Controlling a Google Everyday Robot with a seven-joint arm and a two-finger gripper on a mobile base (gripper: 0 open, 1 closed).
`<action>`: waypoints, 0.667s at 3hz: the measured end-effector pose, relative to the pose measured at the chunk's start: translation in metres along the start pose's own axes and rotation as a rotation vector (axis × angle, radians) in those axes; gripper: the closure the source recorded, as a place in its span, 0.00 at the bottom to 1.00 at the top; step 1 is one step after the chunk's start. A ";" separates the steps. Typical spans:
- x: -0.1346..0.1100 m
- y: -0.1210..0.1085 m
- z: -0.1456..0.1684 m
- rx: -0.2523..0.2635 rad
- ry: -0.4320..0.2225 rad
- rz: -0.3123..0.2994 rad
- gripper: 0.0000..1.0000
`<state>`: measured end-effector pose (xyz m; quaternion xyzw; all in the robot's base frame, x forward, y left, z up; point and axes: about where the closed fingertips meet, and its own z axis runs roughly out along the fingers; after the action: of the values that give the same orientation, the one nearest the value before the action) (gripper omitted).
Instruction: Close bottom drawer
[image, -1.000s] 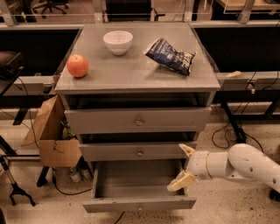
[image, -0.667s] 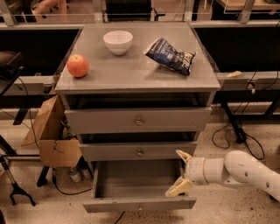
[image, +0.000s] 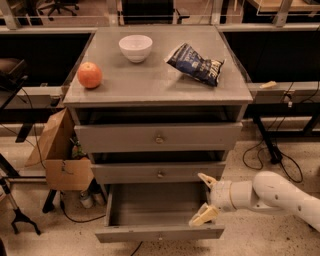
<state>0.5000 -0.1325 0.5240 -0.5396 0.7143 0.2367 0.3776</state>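
A grey cabinet (image: 150, 90) of three drawers is seen in the middle of the scene, its flat top tilted toward the camera. The top drawer front (image: 125, 137) and the middle drawer front (image: 125, 172) are set slightly out from the frame, with dark gaps above them in which nothing can be made out.

A white arm (image: 280, 196) is brought in from the right, and its far end is cut off by the right edge.

The bottom drawer (image: 150, 207) is found at the foot of the cabinet, drawn out toward the near side. Its plain grey floor is exposed, and its low front panel lies close to the lower edge of the view. Its knob cannot be clearly made out.

A brown cardboard box (image: 60, 157) is seen on the floor just left of the cabinet; its contents are partly seen.

On the cabinet top, a dark blue crumpled snack bag (image: 196, 63) is laid at the far right. A white bowl (image: 135, 47) is placed at the far middle, and its inside cannot be read. A round orange-red fruit (image: 90, 75) is set at the left.

The gripper (image: 204, 197) is held over the right part of the open drawer, its two pale fingers (image: 202, 215) spread well apart and closed on nothing. The nearer one is just above the front panel, the farther one in front of the lower right part of the middle drawer front.
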 end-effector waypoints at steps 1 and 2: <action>0.041 -0.005 0.022 -0.061 -0.034 -0.039 0.00; 0.107 -0.013 0.060 -0.099 -0.068 -0.070 0.00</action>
<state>0.5151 -0.1546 0.4036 -0.5739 0.6693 0.2766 0.3824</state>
